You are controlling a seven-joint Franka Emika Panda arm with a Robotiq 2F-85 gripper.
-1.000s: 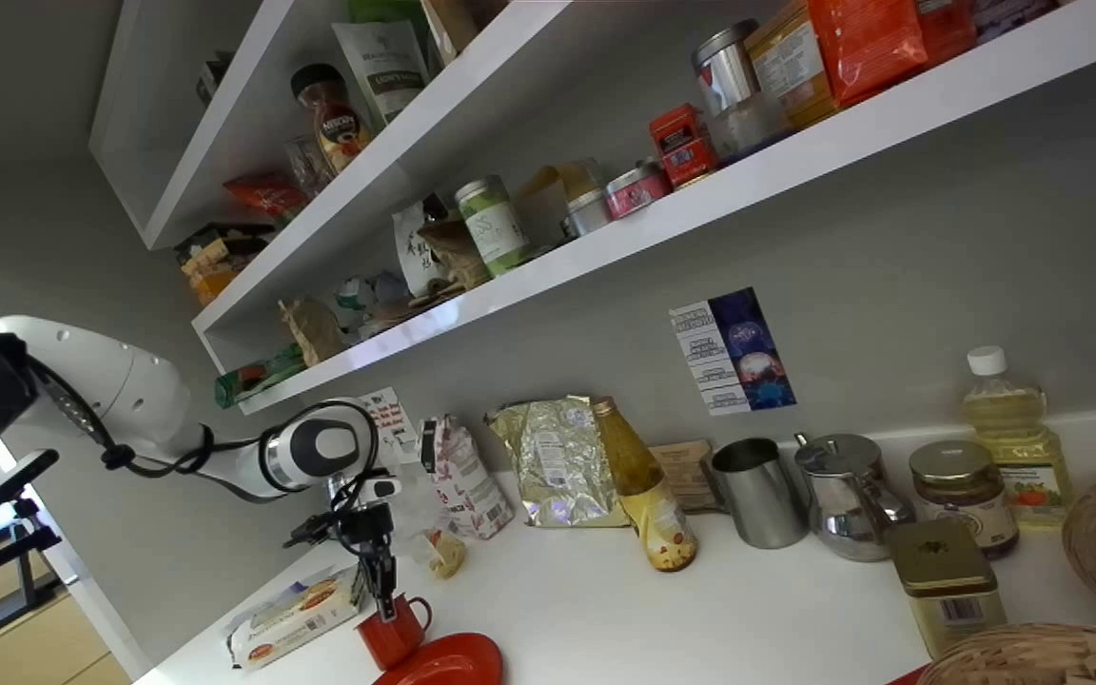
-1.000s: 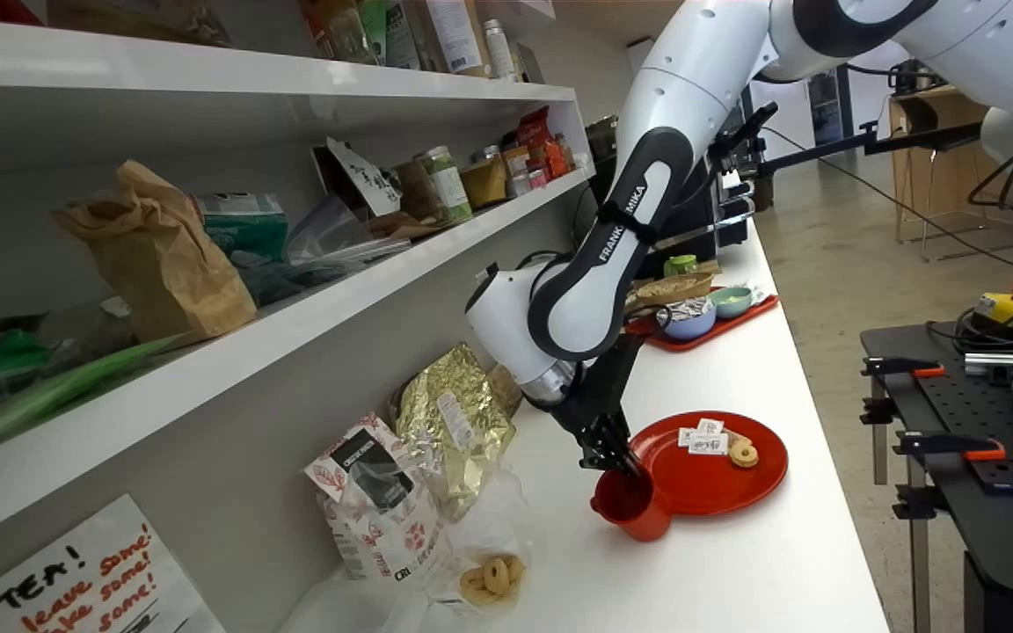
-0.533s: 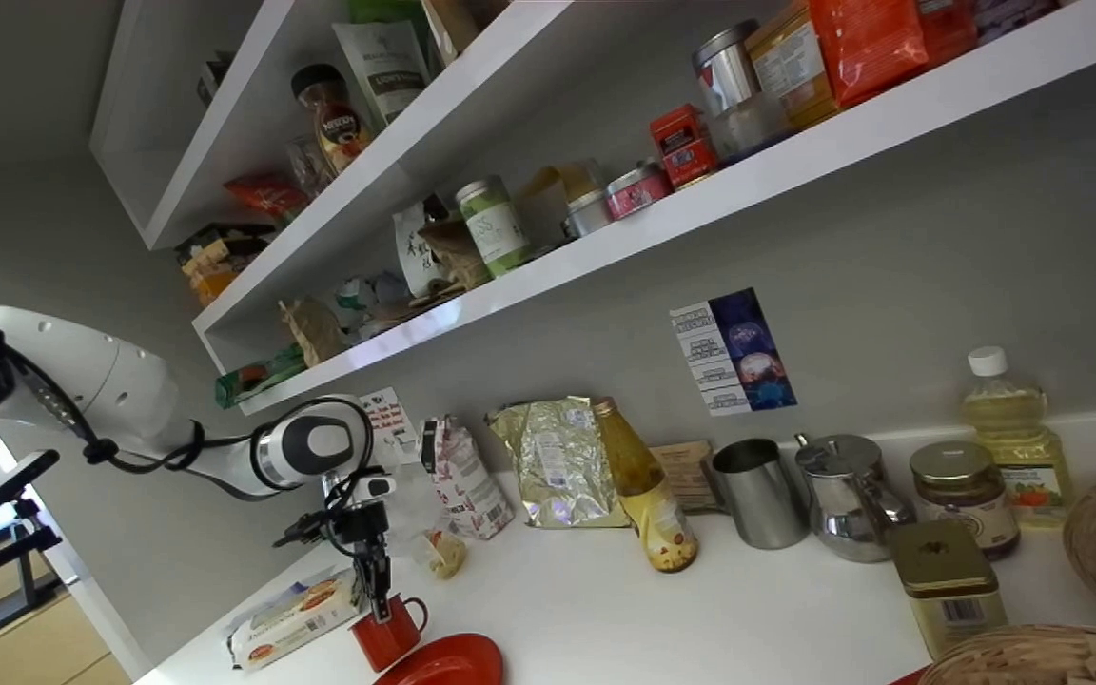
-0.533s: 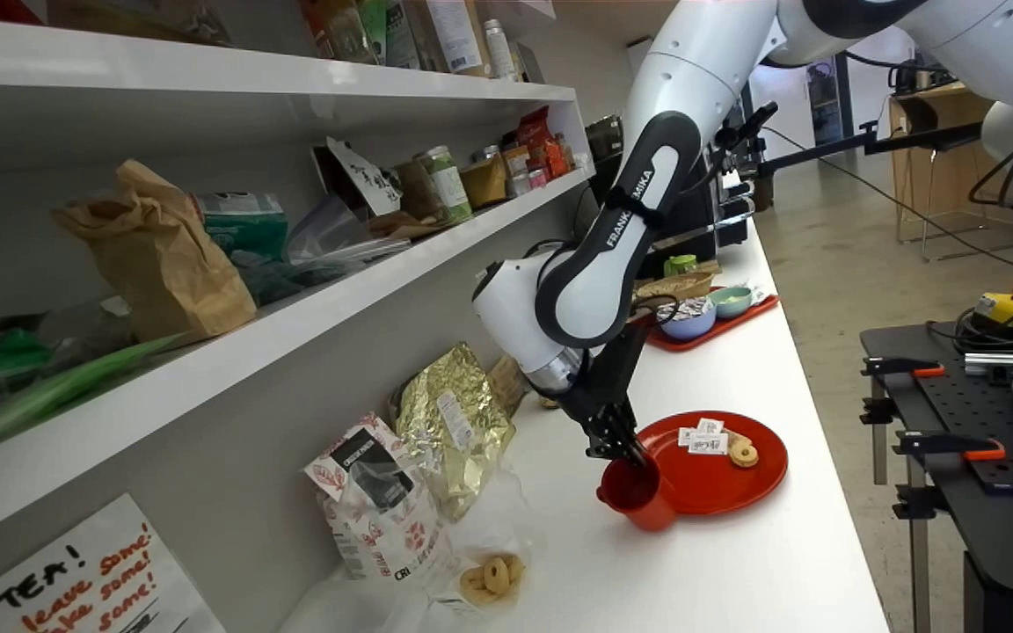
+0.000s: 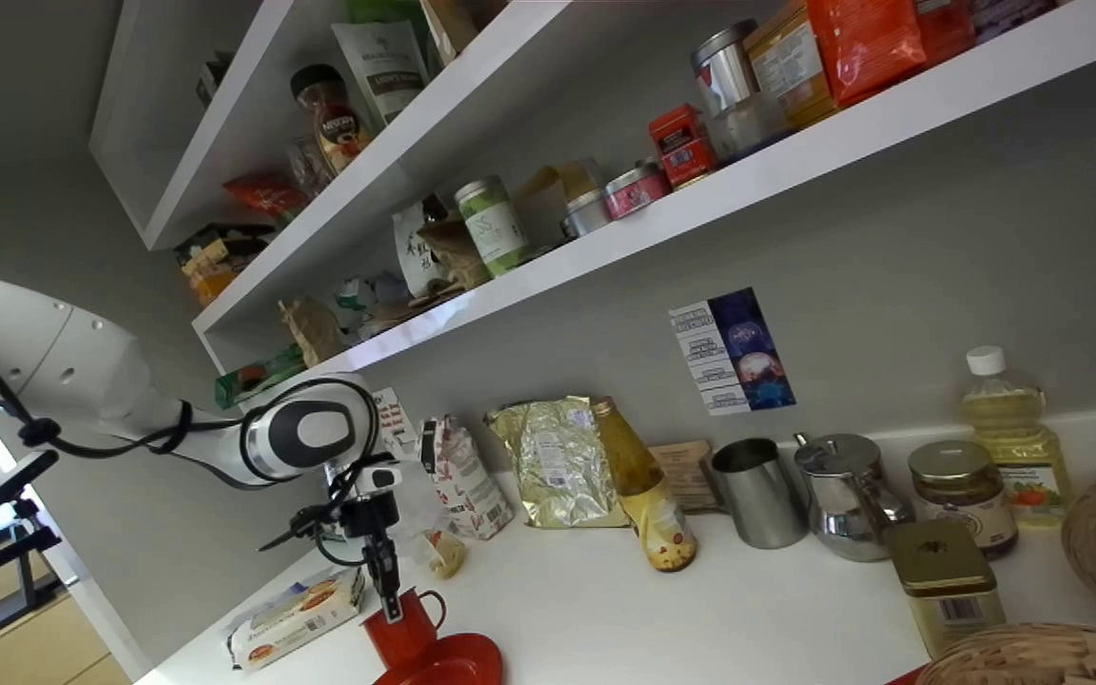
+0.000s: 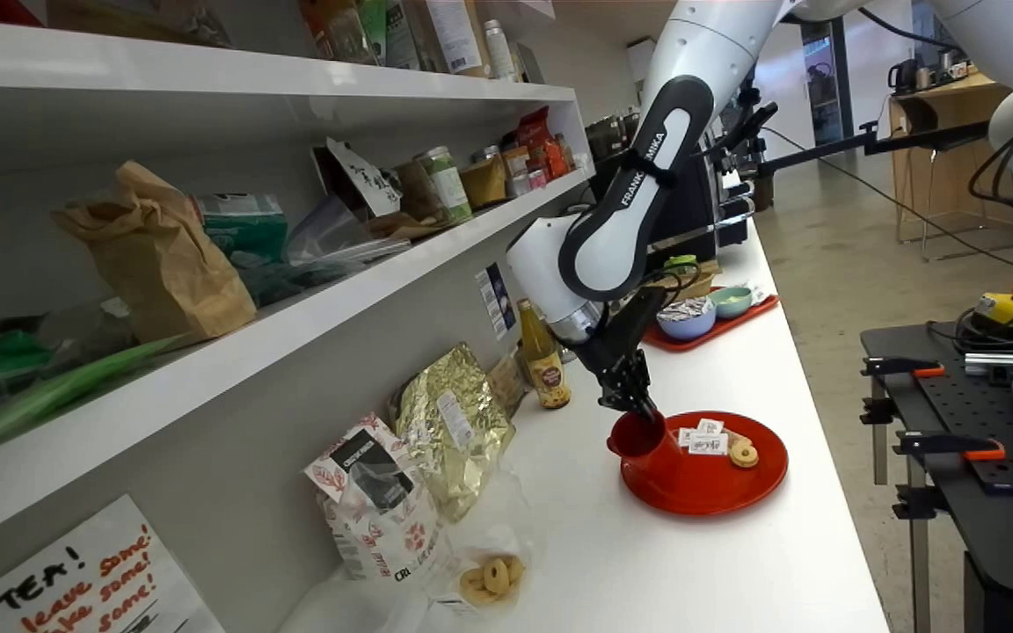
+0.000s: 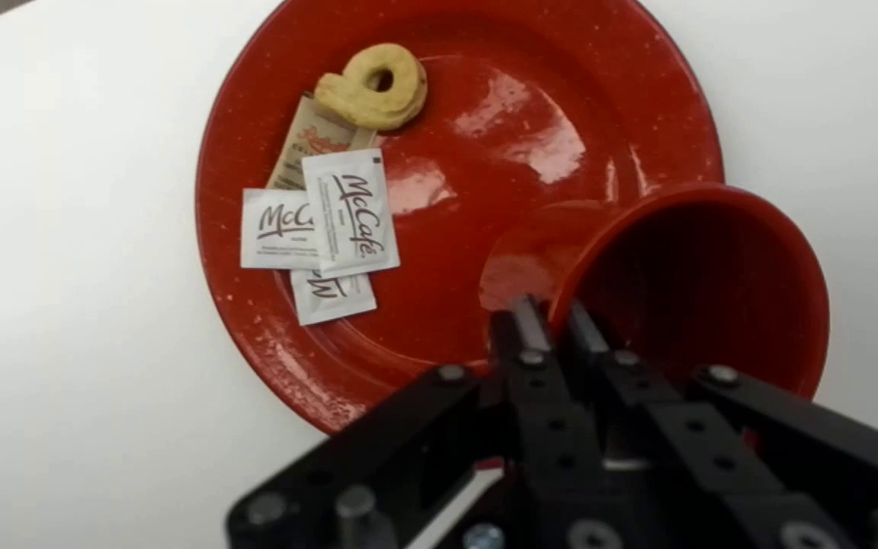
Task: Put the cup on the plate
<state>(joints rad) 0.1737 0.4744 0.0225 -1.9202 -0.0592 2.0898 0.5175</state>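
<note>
"Where is the cup?"

"At the edge of the plate, over part of it in the wrist view, with the rest of its mouth past the plate's rim"

"And the hand?"

"Clamped on the wall of the cup, one side inside the mouth, the other outside and above the plate"

"Does the cup touch the plate?"

"I can't tell; in both exterior views the two reds run together"

"What lies on the plate?"

"White sachets, overlapping, with a brown sachet partly under them, and a biscuit lying across its end"

"And on the counter?"

"In an exterior view a bottle stands just beside a gold bag, and a jug stands next to a pot, with a jar just past it"

"Anything farther along?"

"Yes, in an exterior view, a tray with bowls on it, well apart from the plate"
</note>
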